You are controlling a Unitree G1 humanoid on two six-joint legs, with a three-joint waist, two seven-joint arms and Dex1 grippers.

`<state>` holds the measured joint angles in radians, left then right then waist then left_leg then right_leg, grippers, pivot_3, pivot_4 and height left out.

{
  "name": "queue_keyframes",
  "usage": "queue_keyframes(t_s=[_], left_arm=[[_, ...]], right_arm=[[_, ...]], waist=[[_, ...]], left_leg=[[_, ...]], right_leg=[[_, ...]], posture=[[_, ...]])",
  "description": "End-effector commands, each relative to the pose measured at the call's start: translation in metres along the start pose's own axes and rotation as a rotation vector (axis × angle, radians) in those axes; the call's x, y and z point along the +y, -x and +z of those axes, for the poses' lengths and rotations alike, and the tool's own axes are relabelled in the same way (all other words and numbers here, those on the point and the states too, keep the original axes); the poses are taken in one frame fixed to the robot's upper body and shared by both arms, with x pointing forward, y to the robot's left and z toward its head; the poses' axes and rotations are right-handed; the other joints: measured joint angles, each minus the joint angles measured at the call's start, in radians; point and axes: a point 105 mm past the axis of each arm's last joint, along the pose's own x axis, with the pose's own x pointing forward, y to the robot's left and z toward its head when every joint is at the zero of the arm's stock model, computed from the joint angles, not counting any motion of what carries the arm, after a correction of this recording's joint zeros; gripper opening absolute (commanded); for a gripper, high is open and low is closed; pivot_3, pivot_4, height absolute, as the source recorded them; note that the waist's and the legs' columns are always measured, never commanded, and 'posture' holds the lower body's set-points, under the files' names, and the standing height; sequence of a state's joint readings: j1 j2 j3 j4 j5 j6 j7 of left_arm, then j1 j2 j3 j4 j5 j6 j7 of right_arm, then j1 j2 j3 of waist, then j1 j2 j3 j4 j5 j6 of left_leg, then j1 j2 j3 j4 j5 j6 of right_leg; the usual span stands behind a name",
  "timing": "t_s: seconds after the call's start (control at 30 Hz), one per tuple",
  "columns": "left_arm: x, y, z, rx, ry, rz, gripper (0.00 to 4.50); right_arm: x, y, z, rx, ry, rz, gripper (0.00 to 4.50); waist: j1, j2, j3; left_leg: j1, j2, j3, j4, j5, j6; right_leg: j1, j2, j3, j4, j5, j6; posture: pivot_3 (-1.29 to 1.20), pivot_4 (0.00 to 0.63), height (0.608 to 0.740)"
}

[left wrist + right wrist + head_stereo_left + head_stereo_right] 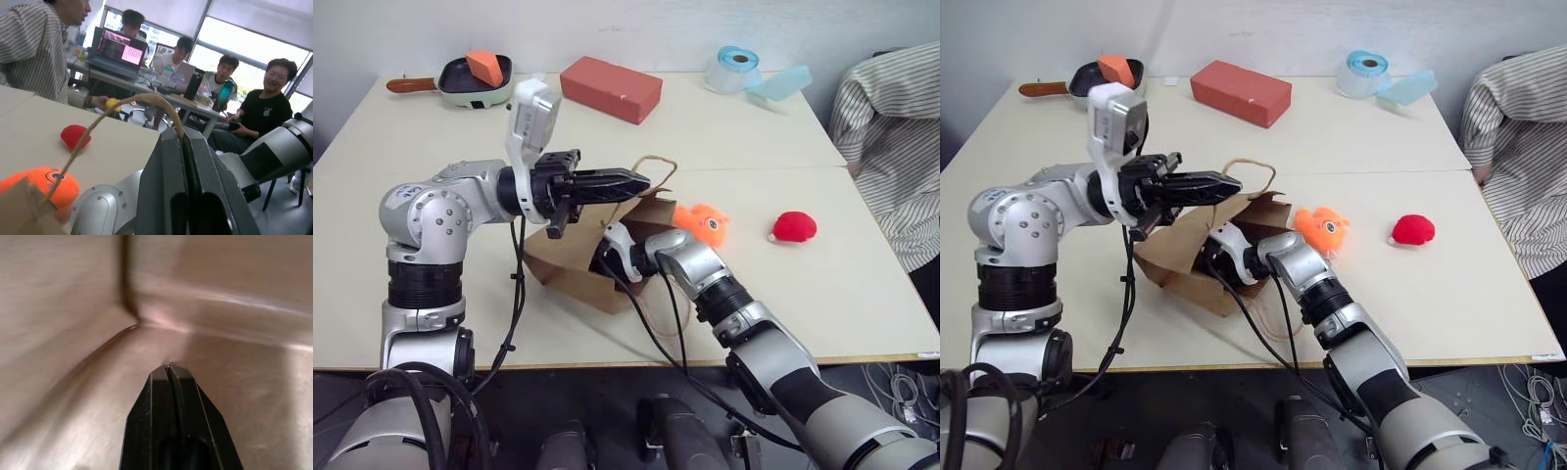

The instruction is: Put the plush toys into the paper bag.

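paper bag (570, 259) lain on its side on the worktop (754, 147) | left hand (641, 180) clenched on the bag's cord handle (656, 164), held above the bag | right hand (167, 367) clenched empty, pushed inside the bag | orange fish (703, 223) just beside the bag's mouth | red toy (793, 227) beyond the fish

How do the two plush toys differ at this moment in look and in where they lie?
The orange fish is bright orange with an eye and fins; the red toy is plain, rounded red with a bit of white trim. The fish lies right beside the mouth of the paper bag; the red toy lies farther off on bare table, apart from the bag. Both are small, soft, still outside the bag and held by neither hand.
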<state>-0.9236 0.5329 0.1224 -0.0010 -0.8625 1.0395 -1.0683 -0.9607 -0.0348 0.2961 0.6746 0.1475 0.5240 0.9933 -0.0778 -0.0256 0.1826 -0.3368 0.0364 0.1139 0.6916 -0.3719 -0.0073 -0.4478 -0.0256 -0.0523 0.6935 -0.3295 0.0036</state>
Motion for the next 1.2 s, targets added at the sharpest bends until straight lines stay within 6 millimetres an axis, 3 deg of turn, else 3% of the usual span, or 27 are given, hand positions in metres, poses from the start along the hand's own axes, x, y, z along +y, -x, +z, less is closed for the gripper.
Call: queue_keyframes(t_s=[0.03, 0.2, 0.37, 0.57, 0.67, 0.87, 0.97, 1.07, 1.2], left_arm=[[-0.009, 0.004, 0.019, -0.047, -0.052, -0.01, 0.0], [-0.005, 0.013, 0.045, -0.119, -0.073, 0.033, 0.0], [0.0, 0.024, 0.048, -0.111, -0.084, 0.093, 0.0], [0.01, 0.025, 0.009, -0.005, -0.075, 0.152, 0.0], [0.011, 0.024, 0.005, -0.01, -0.064, 0.152, 0.0], [0.01, 0.021, 0.0, 0.012, -0.064, 0.128, 0.0], [0.011, 0.02, -0.002, 0.019, -0.061, 0.121, 0.0], [0.01, 0.019, -0.002, 0.026, -0.061, 0.107, 0.0], [0.008, 0.019, -0.002, 0.035, -0.061, 0.095, 0.0]], right_arm=[[-0.003, -0.005, -0.001, -0.029, -0.091, -0.046, 0.04], [-0.008, -0.007, -0.026, 0.073, -0.064, -0.108, 0.04], [-0.009, -0.005, -0.034, 0.107, -0.026, -0.121, 0.04], [-0.004, 0.007, -0.012, 0.012, 0.082, -0.144, 0.04], [0.008, 0.022, 0.0, -0.035, 0.164, -0.128, 0.04], [0.026, 0.068, 0.019, -0.129, 0.155, -0.149, 0.04], [0.035, 0.092, 0.015, -0.142, 0.141, -0.179, 0.58], [0.047, 0.141, 0.012, -0.223, 0.061, -0.241, 1.6], [0.049, 0.183, 0.008, -0.287, -0.015, -0.342, 2.93]], waist=[[-0.004, 0.0, 0.0], [-0.007, 0.0, 0.0], [-0.006, 0.0, 0.0], [-0.002, 0.0, 0.0], [0.003, 0.0, 0.0], [0.008, 0.0, 0.0], [0.012, 0.0, 0.0], [0.029, 0.0, 0.0], [0.034, 0.0, 0.0]], left_leg=[[0.0, 0.0, 0.0, 0.0, 0.0, 0.0], [0.001, 0.0, 0.0, 0.001, 0.0, -0.001], [0.002, 0.0, 0.0, 0.001, 0.0, -0.001], [0.002, 0.0, 0.0, 0.0, 0.0, -0.001], [0.0, 0.0, -0.001, 0.0, 0.0, -0.001], [0.0, 0.0, -0.001, -0.002, 0.0, -0.001], [0.0, 0.0, -0.001, -0.002, 0.0, -0.002], [0.0, 0.0, -0.001, -0.004, 0.0, -0.001], [0.0, -0.001, -0.001, -0.006, 0.0, -0.001]], right_leg=[[0.0, 0.0, 0.0, 0.0, 0.0, 0.0], [0.0, 0.0, 0.0, -0.002, 0.0, 0.0], [0.001, 0.0, 0.0, -0.001, 0.0, 0.0], [0.001, 0.0, 0.0, -0.002, 0.0, 0.0], [0.001, 0.0, 0.0, -0.003, 0.0, 0.0], [0.0, 0.0, 0.0, -0.004, 0.0, 0.0], [0.0, 0.0, 0.0, -0.005, 0.0, 0.0], [0.001, 0.0, 0.0, -0.006, 0.0, 0.0], [0.001, 0.0, 0.0, -0.01, 0.0, 0.0]], posture=[[0.0, 0.15, 0.74], [0.0, 0.15, 0.74], [0.0, 0.15, 0.74], [0.0, 0.15, 0.74], [0.0, 0.15, 0.74], [0.0, 0.15, 0.74], [0.0, 0.15, 0.74], [0.0, 0.15, 0.74], [0.0, 0.15, 0.74]])
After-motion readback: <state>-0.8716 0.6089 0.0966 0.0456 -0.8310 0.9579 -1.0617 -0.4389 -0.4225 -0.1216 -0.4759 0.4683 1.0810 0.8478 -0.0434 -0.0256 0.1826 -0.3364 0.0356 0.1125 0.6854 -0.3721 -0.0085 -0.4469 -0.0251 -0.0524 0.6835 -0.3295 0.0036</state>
